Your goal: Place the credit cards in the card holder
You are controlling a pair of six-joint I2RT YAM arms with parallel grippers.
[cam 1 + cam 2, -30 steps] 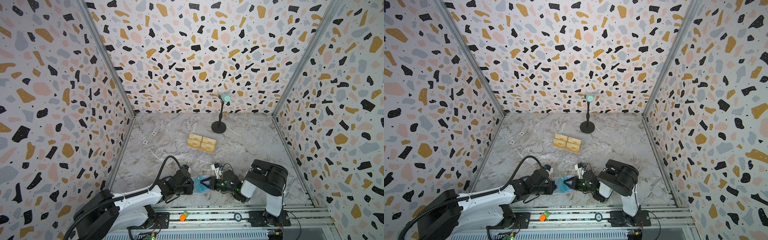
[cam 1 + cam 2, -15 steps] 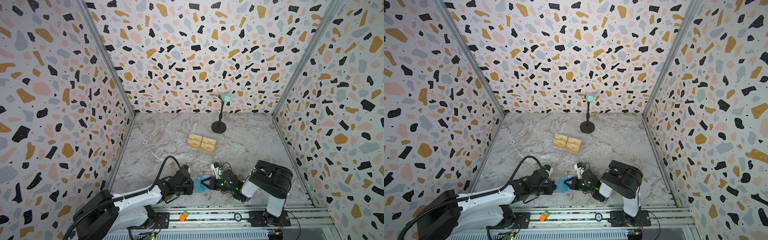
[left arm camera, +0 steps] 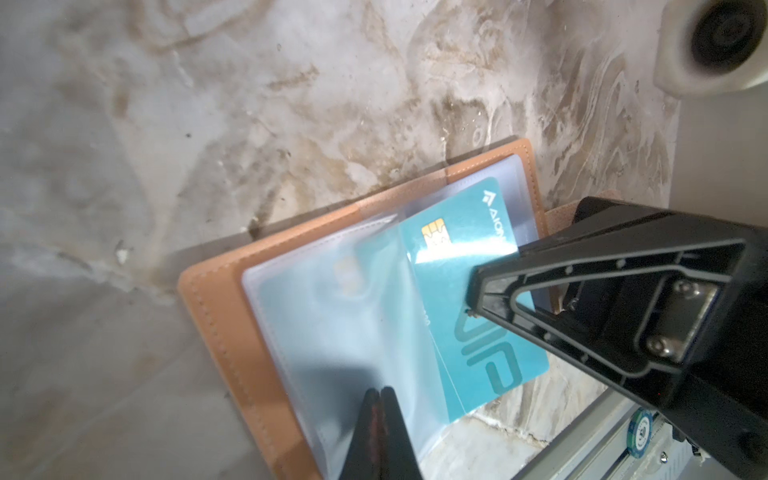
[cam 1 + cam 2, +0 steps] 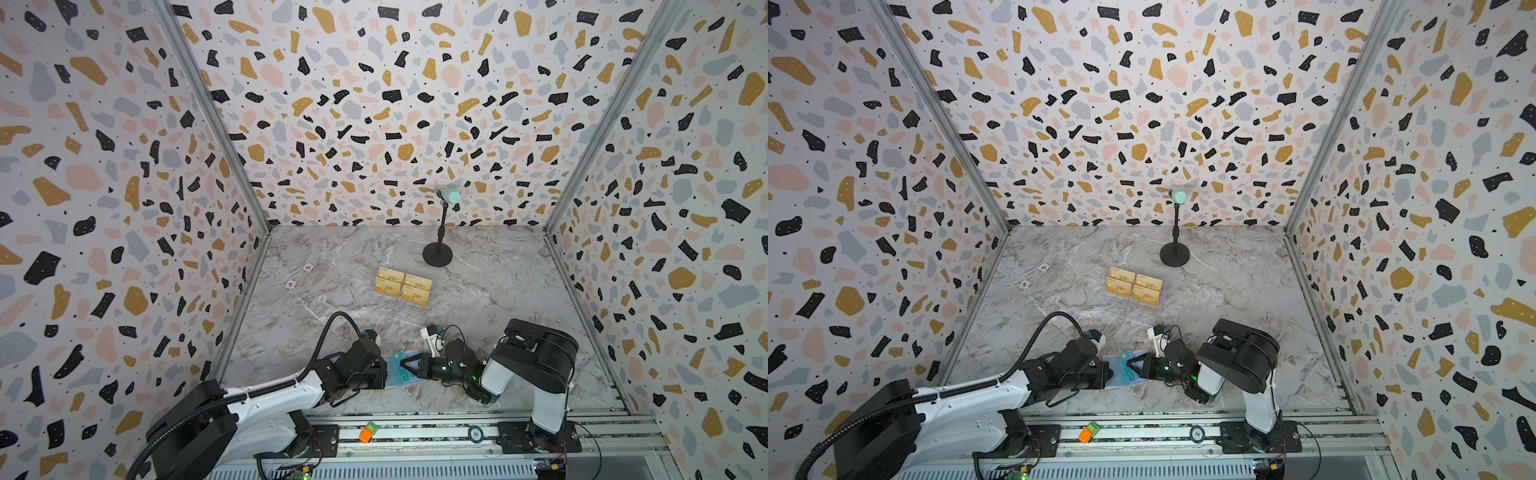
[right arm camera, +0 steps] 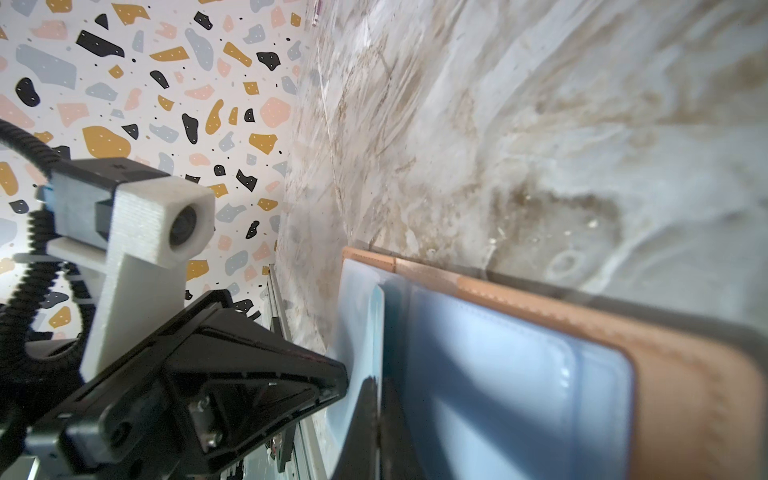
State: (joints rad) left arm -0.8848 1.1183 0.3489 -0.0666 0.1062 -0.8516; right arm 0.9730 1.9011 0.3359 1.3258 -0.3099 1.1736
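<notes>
**Mia:** Where is the card holder?

**Ben:** The card holder (image 3: 216, 324) lies open on the counter (image 3: 208, 124). It is near the front edge, between the two arms.

**Mia:** What are the claws doing?

**Ben:** The right claw (image 5: 376, 395) is pressed together on a teal card (image 3: 482, 357). The card lies over the holder's right page. I can't tell how far it is in a pocket. The left claw (image 3: 379, 399) is pressed together too. It looks like it nips the edge of a clear sleeve (image 3: 316, 353).

**Mia:** What could go wrong?

**Ben:** I think the card's corner could catch on the pocket's mouth and bend. Or it could slide beside the pocket. If the thin sleeve slips out, the pocket may flop shut. A hard push could also shove the holder, since nothing pins it down.

**Mia:** How many things are there?

**Ben:** One holder. Two teal cards: the pinched one, and a second teal card (image 3: 332, 299) already in a sleeve. Four gold cards (image 4: 390, 286) sit in one clear rack (image 4: 395, 309), close together.
</notes>
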